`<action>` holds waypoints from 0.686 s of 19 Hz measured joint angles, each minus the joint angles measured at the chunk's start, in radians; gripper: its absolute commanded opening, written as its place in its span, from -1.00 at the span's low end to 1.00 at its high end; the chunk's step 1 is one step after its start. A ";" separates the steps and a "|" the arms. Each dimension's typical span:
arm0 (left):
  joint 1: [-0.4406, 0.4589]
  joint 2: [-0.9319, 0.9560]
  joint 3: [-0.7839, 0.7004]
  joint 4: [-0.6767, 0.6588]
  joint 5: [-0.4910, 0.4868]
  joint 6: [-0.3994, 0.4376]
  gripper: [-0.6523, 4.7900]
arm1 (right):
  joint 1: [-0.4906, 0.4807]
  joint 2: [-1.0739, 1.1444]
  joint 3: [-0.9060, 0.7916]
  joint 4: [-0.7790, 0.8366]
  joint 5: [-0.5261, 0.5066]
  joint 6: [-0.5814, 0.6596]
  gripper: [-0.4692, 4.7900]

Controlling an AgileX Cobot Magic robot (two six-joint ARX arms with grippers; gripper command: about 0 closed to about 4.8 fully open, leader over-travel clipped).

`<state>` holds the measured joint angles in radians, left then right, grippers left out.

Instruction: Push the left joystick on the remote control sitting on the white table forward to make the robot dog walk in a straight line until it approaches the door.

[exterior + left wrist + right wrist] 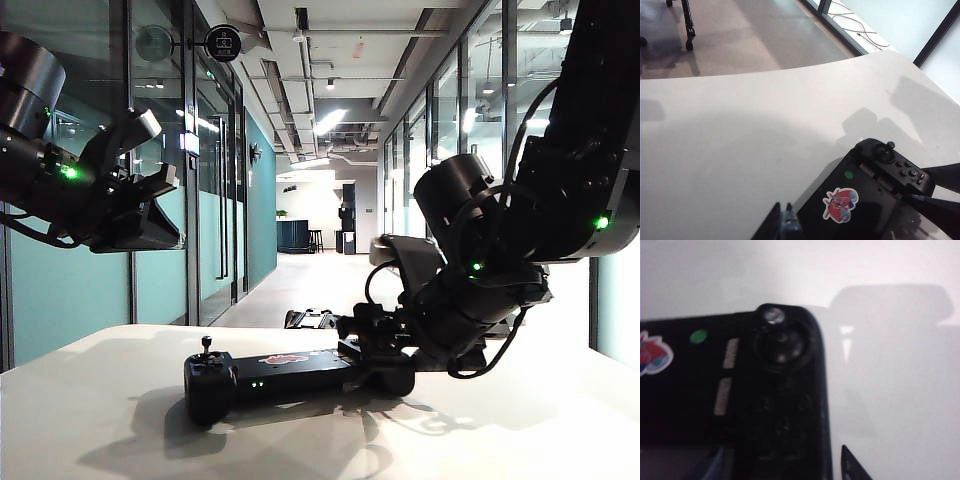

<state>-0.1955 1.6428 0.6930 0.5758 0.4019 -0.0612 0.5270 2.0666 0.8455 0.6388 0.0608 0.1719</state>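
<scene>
Black remote control (285, 372) is seen lying flat on the white surface (100, 420), its left joystick (207, 346) upright at its nine o'clock end. The right gripper (375, 345) is lowered over the three o'clock end; its jaws are partly open. The left gripper (150, 215) is held high at ten o'clock, jaws shut.

The white table (110, 420) carries, seemingly flat, the remote control (290, 375).

Remote control (290, 375): right end hidden behind right claw (375, 345).
Robot dog (310, 319): mostly hidden past tabletop (110, 420) edge.
Left claw (782, 222): cropped, shut.

Office corridor: glass partition walls (160, 150), exposed ceiling ducts (340, 60).
</scene>
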 measured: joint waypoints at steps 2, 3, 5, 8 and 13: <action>0.000 0.000 0.000 -0.006 0.000 0.000 -0.78 | 0.000 0.000 0.000 0.000 -0.012 -0.038 0.70; 0.000 0.000 0.000 -0.006 0.000 0.000 -0.78 | 0.000 0.000 0.000 0.000 -0.012 -0.053 0.70; 0.000 0.000 0.000 -0.008 0.000 0.000 -0.78 | 0.000 0.000 0.000 -0.001 -0.012 -0.071 0.70; 0.000 0.000 0.000 -0.009 0.000 0.000 -0.78 | 0.000 -0.008 0.001 0.000 -0.013 -0.094 0.70; 0.000 0.000 0.000 -0.009 0.000 0.000 -0.78 | -0.039 -0.008 0.001 0.000 -0.064 -0.096 0.70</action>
<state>-0.1955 1.6428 0.6930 0.5667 0.4019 -0.0612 0.4885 2.0583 0.8463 0.6388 -0.0032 0.0761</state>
